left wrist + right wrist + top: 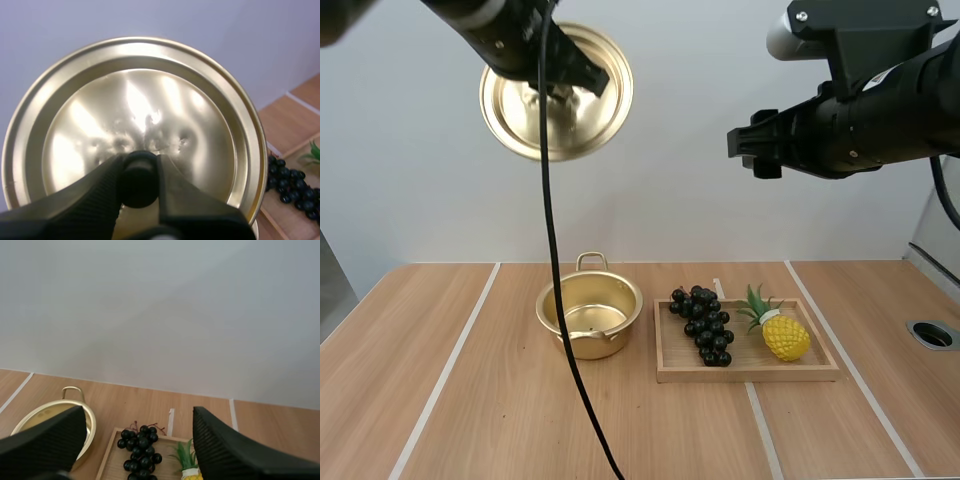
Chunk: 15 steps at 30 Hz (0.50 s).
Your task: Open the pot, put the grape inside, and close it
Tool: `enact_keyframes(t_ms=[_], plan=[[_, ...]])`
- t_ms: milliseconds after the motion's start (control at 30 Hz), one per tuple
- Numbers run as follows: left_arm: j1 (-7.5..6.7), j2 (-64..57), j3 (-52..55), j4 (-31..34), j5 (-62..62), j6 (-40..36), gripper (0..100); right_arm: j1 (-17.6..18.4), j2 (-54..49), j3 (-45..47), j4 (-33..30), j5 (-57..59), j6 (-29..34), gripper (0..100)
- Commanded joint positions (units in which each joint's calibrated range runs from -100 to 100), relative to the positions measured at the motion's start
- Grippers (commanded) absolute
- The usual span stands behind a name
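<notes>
The gold pot (pixel 589 315) stands open on the table, left of the wooden tray (pixel 745 372). A bunch of dark grapes (pixel 704 325) lies in the tray's left half. My left gripper (pixel 563 88) hangs high above the pot, shut on the black knob (pixel 139 178) of the gold lid (pixel 135 125), which it holds tilted with its top toward the camera. My right gripper (pixel 745 148) is high above the tray, open, with nothing between its fingers (pixel 227 450). From there the grapes (pixel 140 451) and the pot (pixel 55 415) appear far below.
A toy pineapple (pixel 778 330) lies in the tray's right half, beside the grapes. White tape lines run across the wooden table. A round grey hole (pixel 932 334) sits near the table's right edge.
</notes>
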Motion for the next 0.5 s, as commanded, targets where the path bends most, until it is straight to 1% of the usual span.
enact_keyframes(t_ms=[0, 133, 233, 400, 467], plan=[[-0.18, -4.8, -3.2, -0.7, -2.8, -1.6, 0, -0.2, 1.7, -0.4, 2.7, 3.2, -0.5, 100], [-0.18, -9.8, -7.5, -0.7, -4.6, -3.7, 0, -0.2, 4.7, -0.4, 4.7, 5.7, -2.1, 100], [-0.18, -12.3, -11.0, -0.7, -4.6, -5.2, 0, -0.2, 7.0, -0.4, 4.7, 8.1, -2.8, 100], [-0.18, -15.1, -16.8, -0.8, -4.6, -9.2, 0, -0.2, 12.3, -0.4, 6.2, 14.4, -4.4, 100], [-0.18, -16.0, -19.0, -1.5, -4.6, -9.7, 0, -0.2, 14.5, -0.4, 7.0, 16.0, -4.7, 100]])
